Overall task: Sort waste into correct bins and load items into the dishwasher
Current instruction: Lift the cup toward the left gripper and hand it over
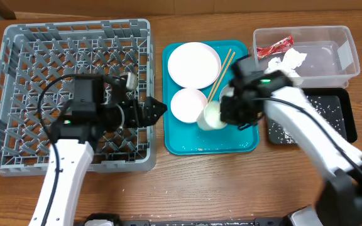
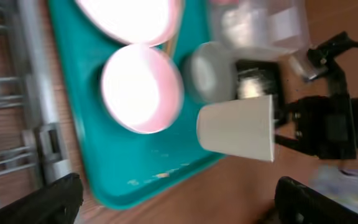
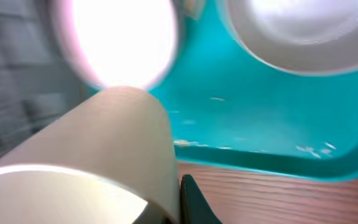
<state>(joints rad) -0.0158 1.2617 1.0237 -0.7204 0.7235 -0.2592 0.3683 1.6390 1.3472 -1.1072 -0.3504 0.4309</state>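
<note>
My right gripper (image 1: 226, 113) is shut on the small white cup (image 1: 211, 117), holding it roughly upright over the teal tray's front right. The cup also shows in the left wrist view (image 2: 238, 127) and fills the right wrist view (image 3: 98, 143). On the tray lie a large white plate (image 1: 194, 64), a smaller pale-pink plate (image 1: 188, 104), a small bowl (image 2: 209, 71) and wooden chopsticks (image 1: 222, 72). My left gripper (image 1: 156, 110) is open and empty at the tray's left edge, beside the grey dish rack (image 1: 17, 75). The red wrapper (image 1: 275, 47) and white tissue (image 1: 288, 61) lie in the clear tub (image 1: 351, 56). Rice scraps (image 1: 281, 130) lie in the black tray (image 1: 347, 119).
The teal serving tray (image 1: 244, 141) sits between the rack and the bins, with a few scrap bits on its floor (image 3: 309, 149). Bare wooden table runs along the front. The left arm's cables lie over the rack.
</note>
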